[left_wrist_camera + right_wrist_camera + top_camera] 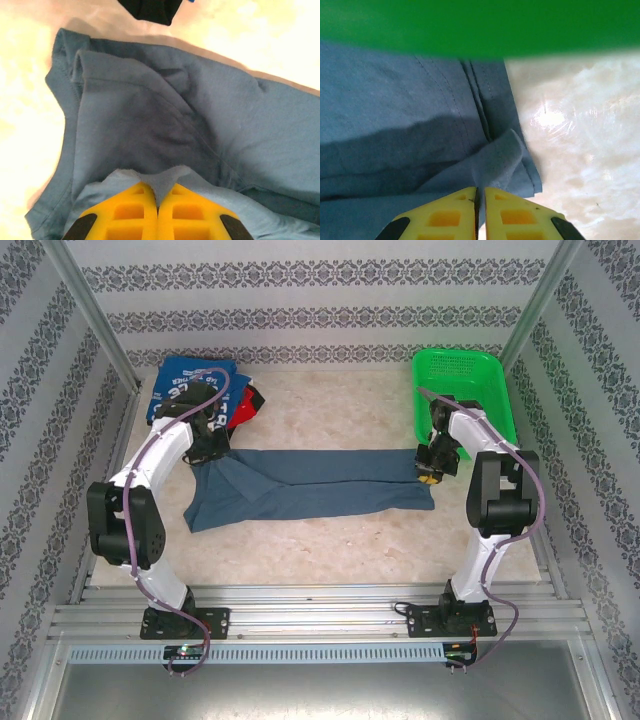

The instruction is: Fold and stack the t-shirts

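Nearest us, each wrist view looks down a pair of yellow fingers pressed together with cloth caught between them. The left gripper [157, 192] is closed on a small tuft of the slate-blue t-shirt [320, 485] at its sleeve end. The right gripper [480, 192] is closed on cloth at the opposite end. Each arm therefore has hold of one end.

The shirt lies flat on the worktop [340, 540] between the two grippers as a band. Its long axis runs left to right across the arms, and it is wider and looser at the left end. The left gripper sits at the far edge of the band, so the cloth there spreads from it towards the arm bases; the right gripper sits about midway across the band's width. We judge that the coming fold turns on this axis: one end would be carried along it over the other, and neither arm is nearer to the middle.

Farther back, at the far left, a bright blue t-shirt [185, 375] with white lettering lies in a pile with a red t-shirt [257, 400] and a black one [150, 10], just beyond the left gripper. At the far right the green mesh basket [465, 370] stands just behind the right wrist. It could crowd any lift on that side.
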